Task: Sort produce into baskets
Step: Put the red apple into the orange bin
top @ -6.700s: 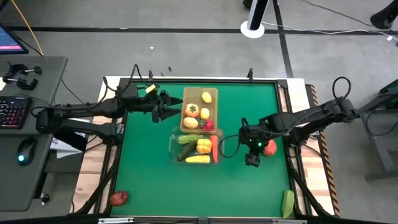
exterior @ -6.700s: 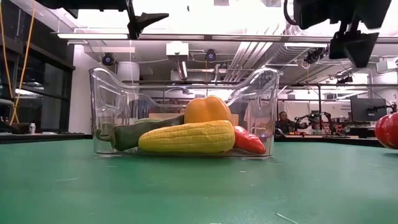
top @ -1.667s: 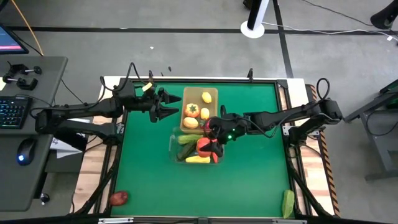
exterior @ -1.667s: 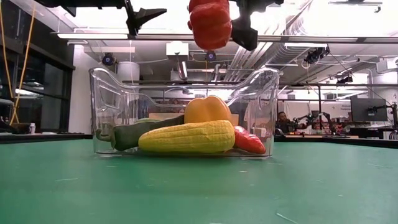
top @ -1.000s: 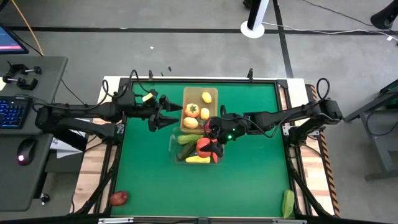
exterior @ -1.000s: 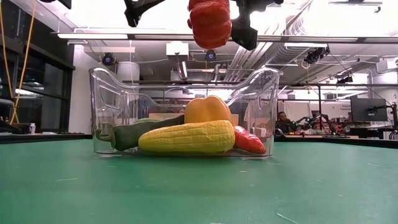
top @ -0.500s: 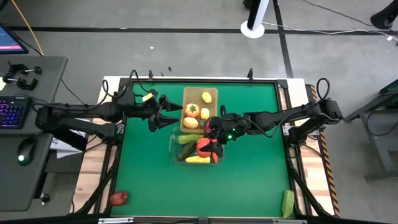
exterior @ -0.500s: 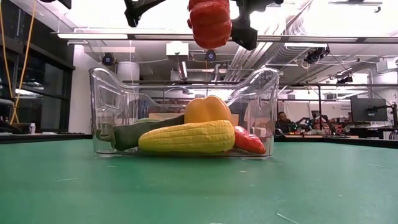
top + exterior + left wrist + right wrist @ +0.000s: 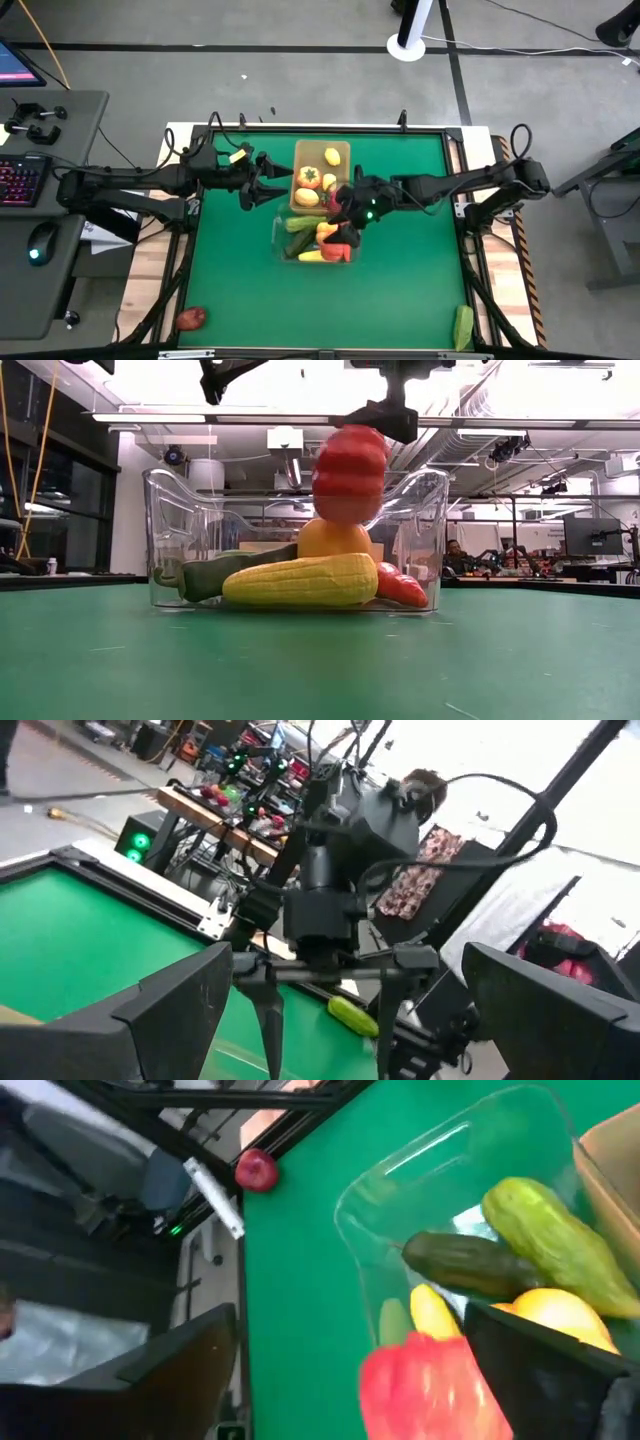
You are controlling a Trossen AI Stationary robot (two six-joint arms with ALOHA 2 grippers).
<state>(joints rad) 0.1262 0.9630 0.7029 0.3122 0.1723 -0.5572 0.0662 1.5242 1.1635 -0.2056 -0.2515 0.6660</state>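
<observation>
Your red pepper (image 9: 349, 472) is loose in the air at the centre of the low view, just under the right claw (image 9: 392, 418) and just above the yellow pepper (image 9: 332, 538) in the clear bin (image 9: 180, 530). In the right wrist view the red pepper (image 9: 432, 1386) sits between the two dark fingers with space on its left side only, so your right claw is spread wide and has hold of nothing. From overhead the right claw (image 9: 348, 208) hangs over the clear bin (image 9: 279, 238) at the middle of the frame.

Inside that bin you have a corn cob (image 9: 300, 581) lying along the front, a dark green cucumber (image 9: 222, 573) behind it to the left, and a red carrot (image 9: 400, 587) at the right end. The right wrist view also shows a lighter green cucumber (image 9: 558, 1242) beside the dark one.

The tan bin (image 9: 346, 152) touches the clear one's far side, towards the top of the overhead frame, and holds a lemon (image 9: 331, 156), a tomato (image 9: 309, 178) and other yellow pieces.

Your left claw (image 9: 268, 182) waits in the air just left of the tan bin, fingers wide apart and empty.

On the green bench (image 9: 230, 280) a red apple (image 9: 191, 318) lies at the lower left corner and a green vegetable (image 9: 463, 327) at the lower right corner, both well apart from the bins
</observation>
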